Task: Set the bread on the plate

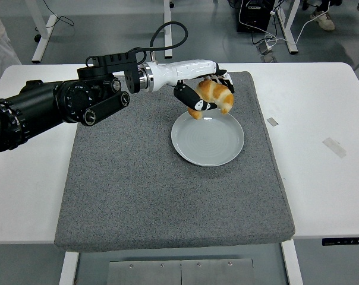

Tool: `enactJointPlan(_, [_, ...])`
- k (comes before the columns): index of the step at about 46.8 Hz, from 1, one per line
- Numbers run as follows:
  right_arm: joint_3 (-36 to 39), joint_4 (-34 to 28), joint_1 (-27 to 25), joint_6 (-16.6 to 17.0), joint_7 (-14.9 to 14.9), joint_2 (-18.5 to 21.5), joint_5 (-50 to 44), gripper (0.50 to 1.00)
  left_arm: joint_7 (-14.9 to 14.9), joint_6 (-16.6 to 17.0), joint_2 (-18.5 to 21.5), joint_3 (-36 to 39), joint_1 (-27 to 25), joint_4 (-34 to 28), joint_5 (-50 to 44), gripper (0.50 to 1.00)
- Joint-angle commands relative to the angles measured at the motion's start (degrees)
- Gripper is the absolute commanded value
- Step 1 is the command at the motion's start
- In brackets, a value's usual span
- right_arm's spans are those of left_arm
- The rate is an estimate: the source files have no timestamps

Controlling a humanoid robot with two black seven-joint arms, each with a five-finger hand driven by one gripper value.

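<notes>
Gripping the bread in curled fingers, the left hand holds it over the plate's far rim. Letting go here is risky — it could catch the edge and roll off onto the grey mat. The white table stands in a room with desk legs and cables behind.

No readable text in view

No lettering, label, brand or number can be made out on any surface; the two small tape strips on the white table look blank, and the tiny marks on the dark strip at its near edge are too small to read.
</notes>
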Motion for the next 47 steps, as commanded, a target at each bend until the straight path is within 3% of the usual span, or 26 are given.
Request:
enactJointPlan(1, [0.01,0.00,0.00,0.00,0.01,0.00,0.00,1.000,0.00,0.01,0.00,0.08,0.61,-0.45,0.56,0.519])
enactJointPlan(33, [0.01,0.09,0.00,0.00,-0.08,0.00,0.00,1.000,0.00,1.06,0.00,2.01,4.92,0.43,6.45,0.521])
enactJointPlan(47, [0.01,0.00,0.00,0.00,-0.08,0.00,0.00,1.000,0.00,4.84,0.00,4.38,6.06,1.57,6.54,0.521])
